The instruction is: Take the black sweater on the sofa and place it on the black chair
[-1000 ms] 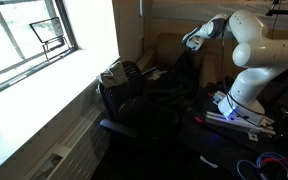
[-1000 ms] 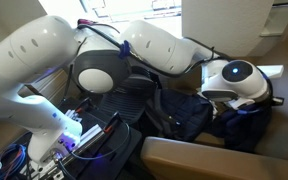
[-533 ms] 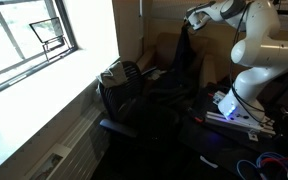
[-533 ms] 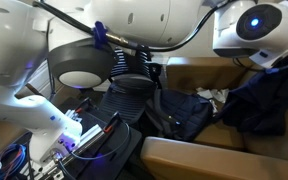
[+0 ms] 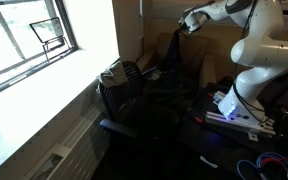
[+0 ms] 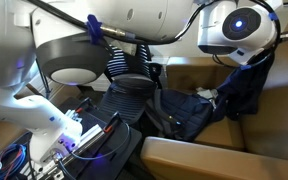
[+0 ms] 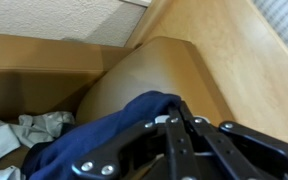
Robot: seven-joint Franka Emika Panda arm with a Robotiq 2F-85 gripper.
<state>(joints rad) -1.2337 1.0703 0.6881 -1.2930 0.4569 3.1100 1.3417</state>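
My gripper (image 7: 176, 112) is shut on the dark sweater (image 7: 104, 130), which looks navy in the wrist view, and holds it up by a pinched fold. In both exterior views the sweater (image 5: 174, 55) (image 6: 242, 90) hangs from the raised gripper (image 5: 187, 24) above the tan sofa (image 6: 194, 72). The black chair (image 5: 134, 95) stands below and in front of the gripper, with its ribbed backrest (image 6: 127, 62) showing. The gripper itself is hidden behind the wrist housing in one exterior view.
A dark backpack (image 6: 184, 115) lies on the sofa seat with a pale cloth (image 7: 29, 130) beside it. The robot base and cables (image 5: 234, 110) sit by the chair. A window and sill (image 5: 34, 70) run along one side.
The gripper has risen well above the sofa with the sweater and shifted slightly toward the chair. The sweater now hangs stretched out below it.
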